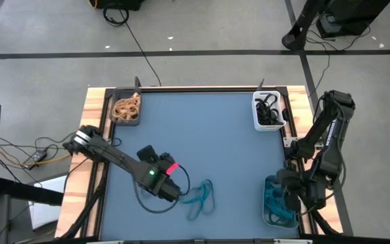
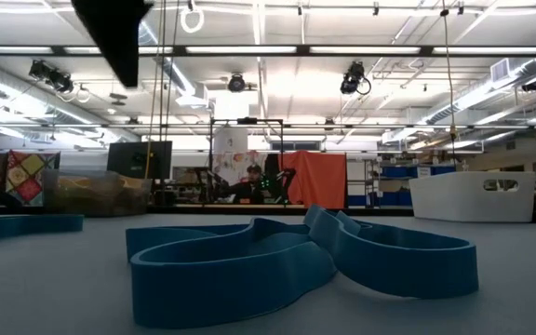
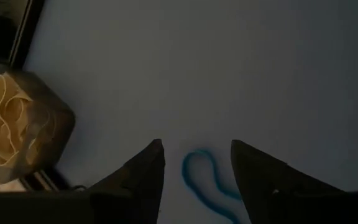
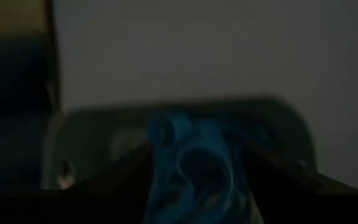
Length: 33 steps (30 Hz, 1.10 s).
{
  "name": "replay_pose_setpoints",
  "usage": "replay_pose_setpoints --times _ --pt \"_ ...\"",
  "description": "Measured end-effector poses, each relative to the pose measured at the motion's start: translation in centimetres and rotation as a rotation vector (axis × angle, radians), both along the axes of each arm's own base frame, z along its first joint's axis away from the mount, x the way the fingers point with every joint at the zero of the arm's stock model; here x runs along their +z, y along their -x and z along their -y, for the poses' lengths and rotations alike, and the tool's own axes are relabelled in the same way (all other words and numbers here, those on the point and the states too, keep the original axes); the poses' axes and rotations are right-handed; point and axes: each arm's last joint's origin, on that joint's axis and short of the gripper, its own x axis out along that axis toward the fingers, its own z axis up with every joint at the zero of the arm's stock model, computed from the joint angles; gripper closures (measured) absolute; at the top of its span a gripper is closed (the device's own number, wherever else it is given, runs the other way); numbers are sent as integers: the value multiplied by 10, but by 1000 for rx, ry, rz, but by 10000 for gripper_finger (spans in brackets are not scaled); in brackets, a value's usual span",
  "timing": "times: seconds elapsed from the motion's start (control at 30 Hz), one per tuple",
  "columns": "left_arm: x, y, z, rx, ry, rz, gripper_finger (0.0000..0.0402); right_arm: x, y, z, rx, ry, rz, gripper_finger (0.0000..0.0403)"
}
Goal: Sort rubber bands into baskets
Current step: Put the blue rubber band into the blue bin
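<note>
Blue rubber bands (image 1: 200, 196) lie tangled on the blue table mat near its front edge; they also show in the low view (image 2: 296, 265). My left gripper (image 1: 176, 192) hovers open just left of them. In its wrist view a blue loop (image 3: 199, 177) shows between the fingertips (image 3: 194, 155). A dark tray (image 1: 126, 108) at the far left holds tan bands. A white tray (image 1: 268, 112) at the far right holds black bands. A grey-teal tray (image 1: 279, 203) at the near right holds blue bands (image 4: 194, 162). My right gripper (image 4: 197, 177) is open above it.
Another blue band (image 2: 17, 225) lies flat on the mat at the low view's left. A black frame (image 1: 90, 135) borders the table mat. Black cables (image 1: 154, 203) loop around my left arm. The mat's middle (image 1: 208, 135) is bare.
</note>
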Motion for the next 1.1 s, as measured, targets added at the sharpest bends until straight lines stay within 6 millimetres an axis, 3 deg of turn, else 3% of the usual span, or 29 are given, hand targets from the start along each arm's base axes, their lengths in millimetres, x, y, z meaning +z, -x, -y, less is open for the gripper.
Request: replay_pose_setpoints --times 0.17,0.27,0.37,0.63,0.77,0.9,1.1 --pt "32 16 -9 0 50 143 213 22 -5 8 -58 41 336 141" --pt "30 24 -14 13 87 215 213 27 -9 4 -26 89 463 140" --pt "9 34 -18 50 127 245 213 24 -14 -5 37 132 518 144" --pt "-86 71 -35 171 271 224 213 6 -36 -26 136 252 588 151" --pt "-118 83 -40 204 385 268 213 5 -51 -29 128 280 621 154" --pt "-136 90 -42 198 457 293 213 4 -61 -29 144 309 623 157" --pt "-140 93 -44 245 440 302 241 1 -72 -27 105 313 620 164"
